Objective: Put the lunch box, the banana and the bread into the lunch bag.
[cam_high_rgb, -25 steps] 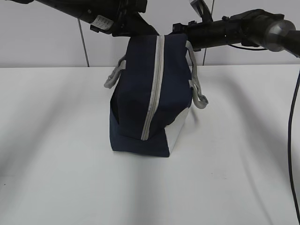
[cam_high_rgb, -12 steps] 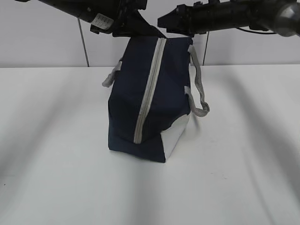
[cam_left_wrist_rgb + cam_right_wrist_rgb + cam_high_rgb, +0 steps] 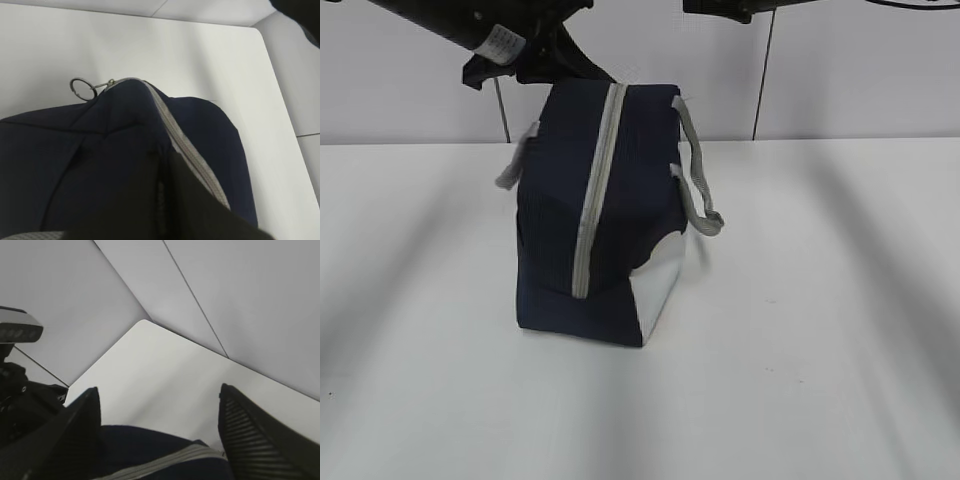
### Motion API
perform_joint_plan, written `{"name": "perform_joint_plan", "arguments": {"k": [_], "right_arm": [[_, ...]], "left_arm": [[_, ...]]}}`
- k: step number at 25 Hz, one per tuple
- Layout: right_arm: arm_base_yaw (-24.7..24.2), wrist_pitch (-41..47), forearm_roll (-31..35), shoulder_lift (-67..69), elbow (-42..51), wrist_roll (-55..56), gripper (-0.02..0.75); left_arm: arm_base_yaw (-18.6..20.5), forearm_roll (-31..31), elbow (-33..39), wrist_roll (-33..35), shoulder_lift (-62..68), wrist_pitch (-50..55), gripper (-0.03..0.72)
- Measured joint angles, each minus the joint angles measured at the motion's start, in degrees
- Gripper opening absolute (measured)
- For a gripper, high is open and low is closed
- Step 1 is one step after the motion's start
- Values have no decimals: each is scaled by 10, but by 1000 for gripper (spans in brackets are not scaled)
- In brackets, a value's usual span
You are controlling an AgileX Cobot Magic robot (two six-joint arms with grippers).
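Lunch bag [image 3: 590,215] further left now

lunch bag [image 3: 560,210] on white table [image 3: 800,360]

Up top, the matte black tubular left arm [image 3: 470,25] wears a small white printed label [image 3: 503,41] on its casing, text too small to read. The right arm's black housing [image 3: 740,8] barely peeks in at the upper edge. Seen from the right wrist, two black wedge-shaped fingers [image 3: 260,440] show fine ribbing across their inner faces.
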Motion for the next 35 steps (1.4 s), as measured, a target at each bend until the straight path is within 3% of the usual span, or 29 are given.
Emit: {"name": "perform_joint_plan", "arguments": {"k": [7, 9, 14, 16, 22, 29, 35], "right_arm": [[0, -21, 0, -47, 55, -9, 543], [0, -27, 0, -57, 63, -10, 543], [0, -29, 0, -91, 92, -19, 543], [0, -29, 0, -106, 109, -25, 543], [2, -48, 0, -151, 172, -31, 543], [35, -135, 0, -178, 182, 15, 538], [57, -138, 0, -182, 228, 61, 363]], "left_arm": [[2, 24, 0, -3, 6, -9, 50], [2, 34, -1, -4, 15, -13, 120], [5, 74, -1, -6, 22, -7, 438], [13, 81, -1, -6, 20, 0, 501], [61, 90, -1, -12, -25, 74, 530], [67, 108, -1, -13, -86, 201, 462], [67, 134, -1, -16, -120, 253, 445]]}}
